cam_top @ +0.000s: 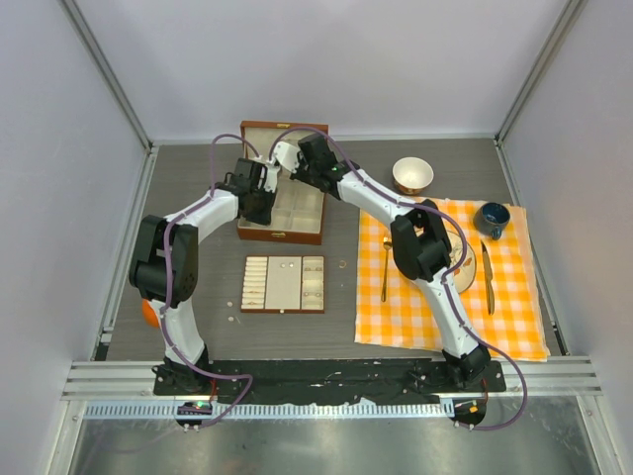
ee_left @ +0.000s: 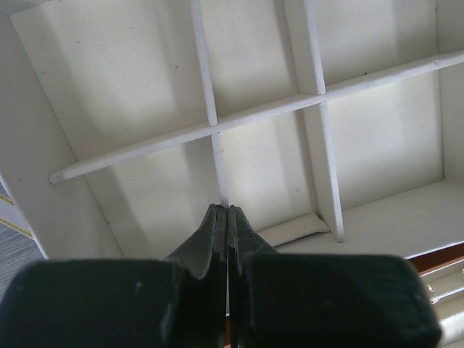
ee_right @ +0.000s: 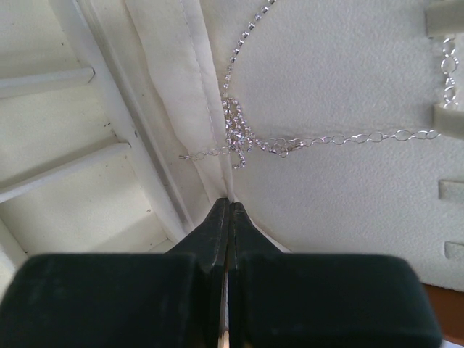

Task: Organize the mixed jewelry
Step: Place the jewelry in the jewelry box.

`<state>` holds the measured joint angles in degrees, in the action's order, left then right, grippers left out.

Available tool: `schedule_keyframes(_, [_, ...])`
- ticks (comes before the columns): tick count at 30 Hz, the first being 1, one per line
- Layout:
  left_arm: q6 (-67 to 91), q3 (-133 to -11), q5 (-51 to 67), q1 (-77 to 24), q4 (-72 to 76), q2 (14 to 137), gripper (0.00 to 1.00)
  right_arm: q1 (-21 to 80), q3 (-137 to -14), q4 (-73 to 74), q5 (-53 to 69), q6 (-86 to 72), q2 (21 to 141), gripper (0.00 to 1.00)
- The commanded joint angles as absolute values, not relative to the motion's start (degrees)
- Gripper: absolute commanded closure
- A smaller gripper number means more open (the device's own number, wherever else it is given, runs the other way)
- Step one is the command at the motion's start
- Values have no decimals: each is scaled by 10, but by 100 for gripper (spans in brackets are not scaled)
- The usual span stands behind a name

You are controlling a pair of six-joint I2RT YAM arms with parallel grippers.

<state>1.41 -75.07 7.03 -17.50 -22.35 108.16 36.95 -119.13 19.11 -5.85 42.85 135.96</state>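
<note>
One orange object (cam_top: 148, 312) peeks out behind the left arm's base, at the left edge of the dark grey table (cam_top: 183, 173). The left gripper (ee_left: 228, 210) is pressed fully together and holds nothing. It hangs over the cream-walled compartments of the single brown wooden box (cam_top: 282, 236), which stands open near the far wall.

Nearer the arms lies one flat cream-lined tray (cam_top: 284, 284) with three sections. A few tiny pale pieces sit in it, too small to count. Small pieces lie to the tray's left, and a ring lies in the strip between it and the cloth.

The right gripper (ee_right: 230, 204) is closed on a fold of the cream lining. Its tips are just short of one thin silvery chain (ee_right: 235, 134), which is knotted at a seam in the cream lining at the box's far side, with one strand running right. A second short chain piece (ee_right: 449, 65) shows at that view's right border.

On the right, one orange-and-white checked cloth (cam_top: 514, 307) carries one gold fork (cam_top: 385, 262), one gold knife (cam_top: 488, 277) and one dark blue cup (cam_top: 492, 218). One white bowl (cam_top: 412, 175) stands just past its far edge. The cloth's near edge lies close to the table's near rail.
</note>
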Motion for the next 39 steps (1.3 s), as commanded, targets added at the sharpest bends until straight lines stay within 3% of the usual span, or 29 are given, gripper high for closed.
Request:
schedule_keyframes(1, [19,-736,67,-172,-170,1091,100,415,-1171,265,111,366,1385,99])
schedule_keyframes(39, [55,-779,79,-164,-213,1129,100,424,-1172,328,240,349,1386,99])
